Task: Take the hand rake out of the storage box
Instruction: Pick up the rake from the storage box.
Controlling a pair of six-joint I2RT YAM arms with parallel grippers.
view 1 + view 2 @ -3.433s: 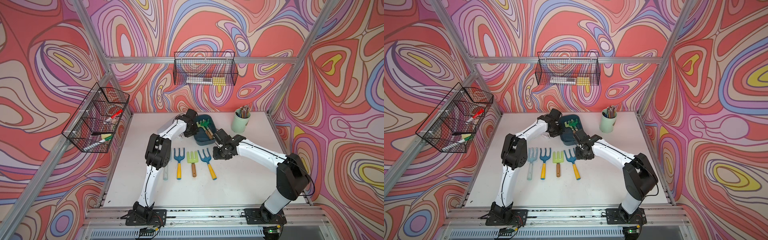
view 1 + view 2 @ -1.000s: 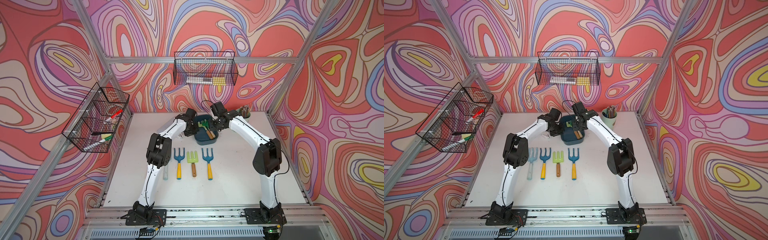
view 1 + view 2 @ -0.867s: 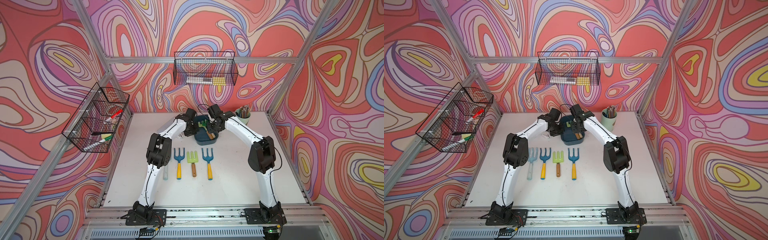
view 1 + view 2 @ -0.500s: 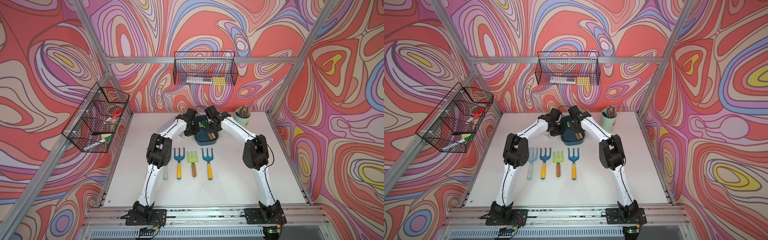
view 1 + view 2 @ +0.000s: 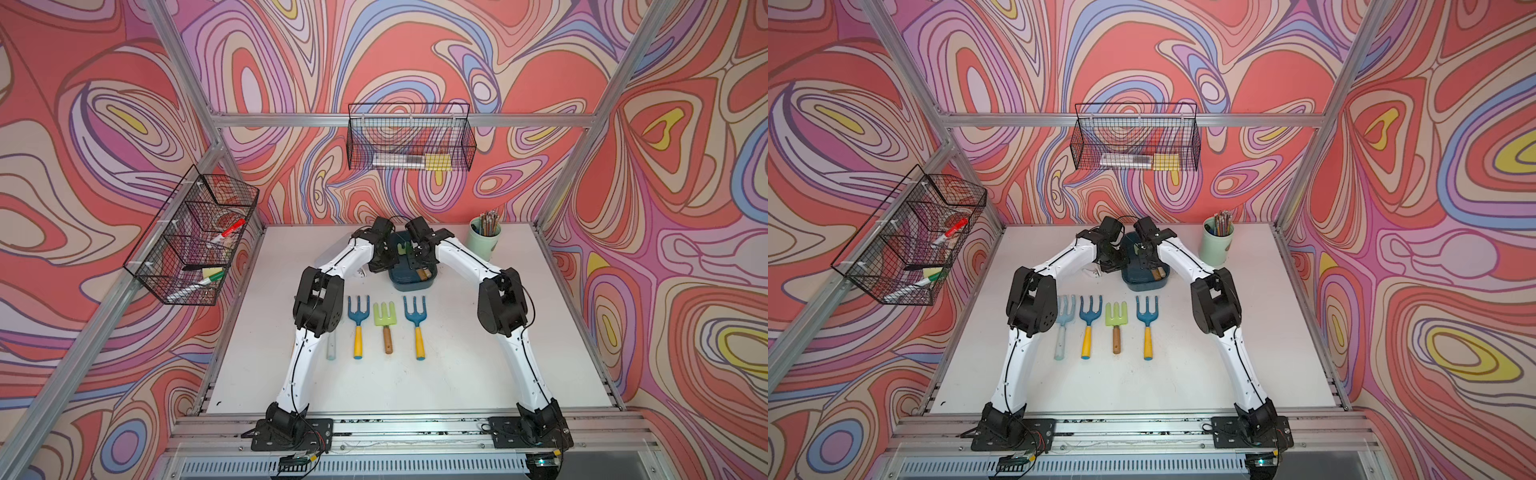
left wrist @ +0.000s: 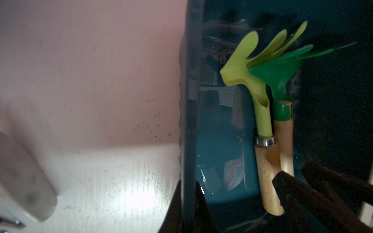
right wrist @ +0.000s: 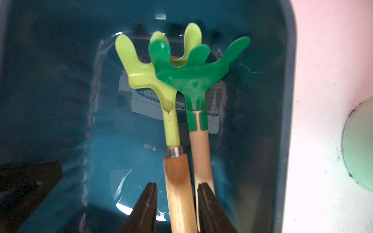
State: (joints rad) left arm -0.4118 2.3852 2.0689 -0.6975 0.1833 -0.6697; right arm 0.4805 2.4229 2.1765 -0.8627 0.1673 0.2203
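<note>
On storage box (image 6: 189, 80) wall, left gripper (image 6: 188, 187) tight; right gripper (image 7: 177, 184) loose astride wooden handle (image 7: 176, 169)

Swirled coral walls (image 5: 415, 50), white tabletop (image 5: 457, 374), aluminium frame (image 5: 291, 120)

- Box (image 7: 40, 60): glossy teal plastic, mirror-like floor.
- Lime rake (image 7: 141, 74): smooth glossy head, bright metal ferrule (image 7: 174, 151), varnished wood handle.
- Green rake (image 7: 191, 76): glossy head, pale matt wood handle.
- Table (image 6: 101, 181): matt white, finely scratched.
- Basket (image 5: 409, 137): black wire mesh.
</note>
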